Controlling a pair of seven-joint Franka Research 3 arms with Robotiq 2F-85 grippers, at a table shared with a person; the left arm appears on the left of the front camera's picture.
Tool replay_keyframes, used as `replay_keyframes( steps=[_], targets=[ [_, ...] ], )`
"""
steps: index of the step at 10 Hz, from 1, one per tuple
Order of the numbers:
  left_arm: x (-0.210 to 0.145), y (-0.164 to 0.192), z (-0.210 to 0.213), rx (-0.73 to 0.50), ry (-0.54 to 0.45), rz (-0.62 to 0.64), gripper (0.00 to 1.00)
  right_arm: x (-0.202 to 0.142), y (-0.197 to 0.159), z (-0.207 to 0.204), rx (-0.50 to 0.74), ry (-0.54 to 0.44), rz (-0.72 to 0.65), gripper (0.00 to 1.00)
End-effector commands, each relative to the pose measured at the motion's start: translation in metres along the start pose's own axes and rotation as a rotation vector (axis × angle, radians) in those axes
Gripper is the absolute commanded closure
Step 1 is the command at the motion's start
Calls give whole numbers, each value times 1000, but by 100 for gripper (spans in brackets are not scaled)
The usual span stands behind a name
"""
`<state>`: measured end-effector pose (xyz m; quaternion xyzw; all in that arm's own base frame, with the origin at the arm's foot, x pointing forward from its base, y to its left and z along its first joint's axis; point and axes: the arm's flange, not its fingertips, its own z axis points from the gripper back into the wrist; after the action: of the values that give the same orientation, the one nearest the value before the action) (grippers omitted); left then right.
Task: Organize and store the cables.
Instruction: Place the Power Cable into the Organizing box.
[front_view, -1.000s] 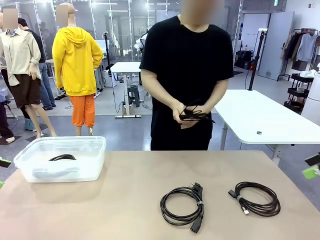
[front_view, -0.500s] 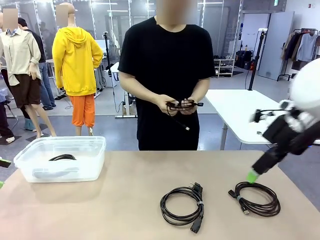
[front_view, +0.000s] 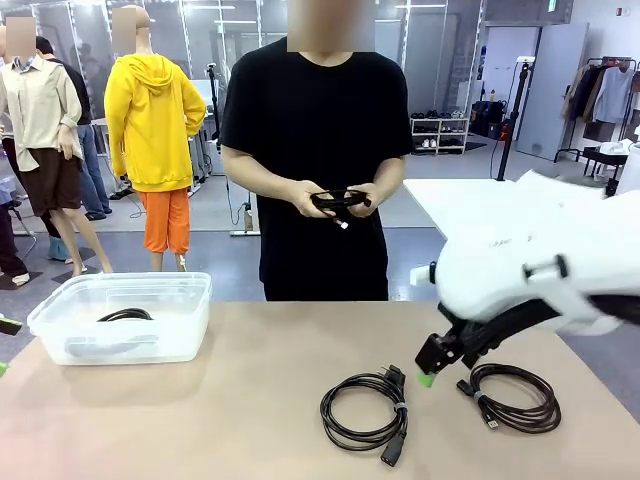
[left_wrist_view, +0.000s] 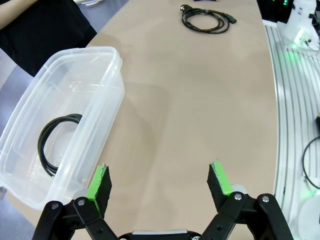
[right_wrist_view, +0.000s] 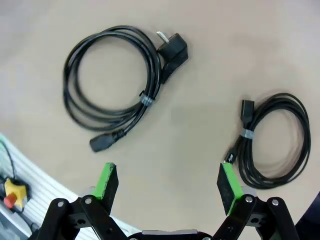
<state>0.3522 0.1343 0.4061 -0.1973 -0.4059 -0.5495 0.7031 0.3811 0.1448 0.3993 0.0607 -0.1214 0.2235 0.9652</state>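
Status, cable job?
Left pincer open by clear plastic bin, one black coiled cable inside. Right pincer open over thick coil and thin coil. Nothing blocking.

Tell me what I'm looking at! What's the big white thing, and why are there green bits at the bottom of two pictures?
The big white thing is the robot's right arm. The green bits are pads on its grippers, the two-fingered claws it grabs with. The wide picture looks across the table at a person. The other two come from cameras on the robot's wrists, looking along each gripper. The right gripper is open over two coiled black cables on the table: the big-plug cable and the thinner cable. The left gripper is open too, beside a clear box with one cable inside. The person's hands hold another cable.
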Motion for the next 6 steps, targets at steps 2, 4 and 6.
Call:
replay_keyframes(
  steps=[2,4,6],
  targets=[
    [2,-2,-1,21,-11,17,2,0,0,0,0,0,0,0],
    [2,-2,-1,21,-11,17,2,0,0,0,0,0,0,0],
    [2,-2,-1,21,-11,17,2,0,0,0,0,0,0,0]
  ],
)
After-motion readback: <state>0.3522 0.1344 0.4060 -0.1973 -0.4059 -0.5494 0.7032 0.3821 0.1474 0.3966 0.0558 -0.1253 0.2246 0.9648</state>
